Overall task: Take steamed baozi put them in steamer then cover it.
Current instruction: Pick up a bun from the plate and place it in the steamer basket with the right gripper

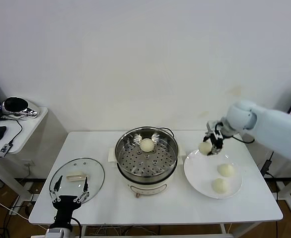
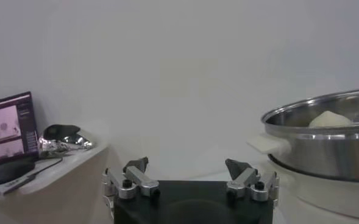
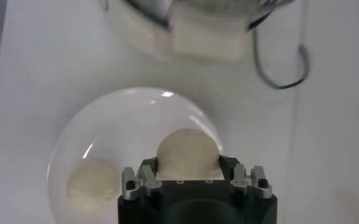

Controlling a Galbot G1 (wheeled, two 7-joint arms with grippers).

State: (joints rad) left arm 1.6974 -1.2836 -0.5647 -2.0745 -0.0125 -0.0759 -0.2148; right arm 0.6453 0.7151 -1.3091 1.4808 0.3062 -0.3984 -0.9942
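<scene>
The right gripper (image 1: 211, 145) hung over the plate (image 1: 201, 174) near the desk's (image 1: 106, 206) right edge, fingers clenched on a baozi (image 1: 205, 148) (two more lay on the plate). One baozi (image 1: 146, 145) sat in the steamer (image 1: 146, 156) mid-desk. The left gripper (image 1: 71, 186), fingers spread, waited at the front-left corner by the cover (image 1: 77, 177).
</scene>
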